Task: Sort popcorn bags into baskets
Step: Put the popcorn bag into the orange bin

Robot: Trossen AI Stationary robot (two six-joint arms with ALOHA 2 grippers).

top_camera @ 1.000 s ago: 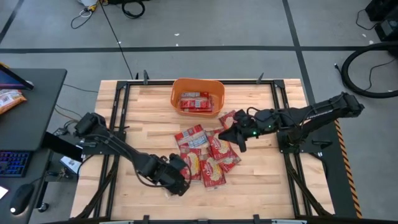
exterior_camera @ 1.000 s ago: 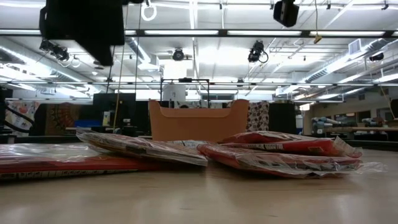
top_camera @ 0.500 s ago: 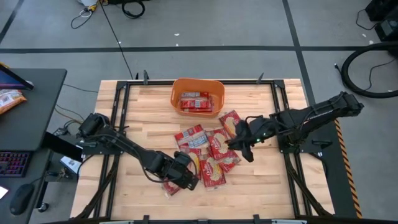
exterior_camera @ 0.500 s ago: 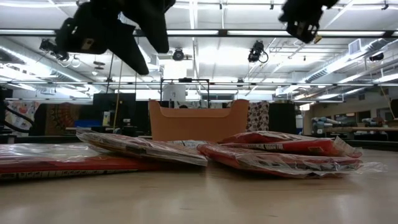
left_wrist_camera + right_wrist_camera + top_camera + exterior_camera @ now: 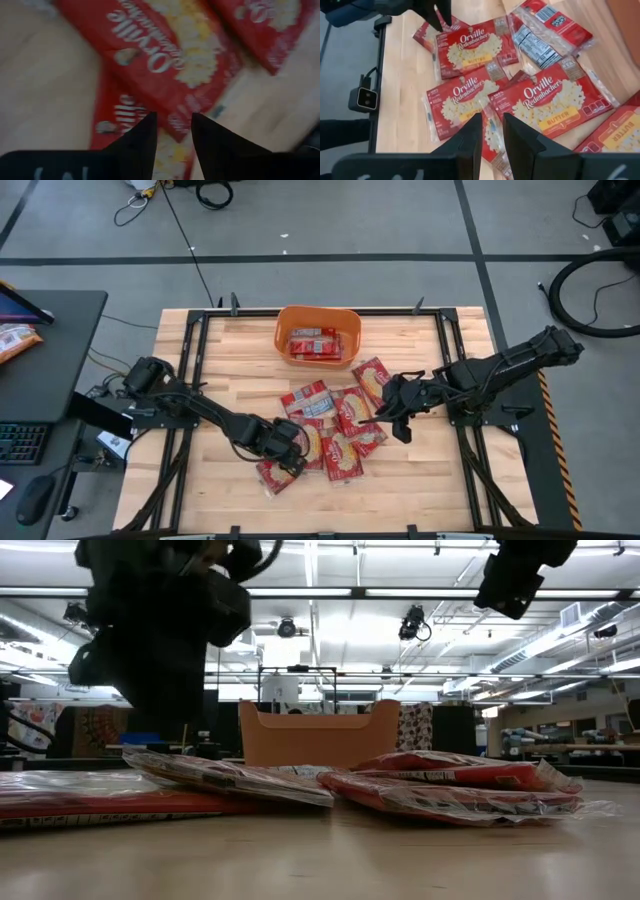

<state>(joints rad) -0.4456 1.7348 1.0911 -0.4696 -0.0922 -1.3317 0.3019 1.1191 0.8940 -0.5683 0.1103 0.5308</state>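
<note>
Left gripper (image 5: 292, 452), fingers slightly apart and empty, hovers over flat red popcorn bags (image 5: 330, 425) scattered mid-bench, near the orange plastic basket (image 5: 318, 334); right gripper (image 5: 398, 416), likewise narrowly parted, hovers opposite.

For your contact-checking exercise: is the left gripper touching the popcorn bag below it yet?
Cannot tell. The left wrist view shows the left gripper with a narrow gap between its fingers over a popcorn bag, but neither contact nor a gap above it shows plainly.
</note>
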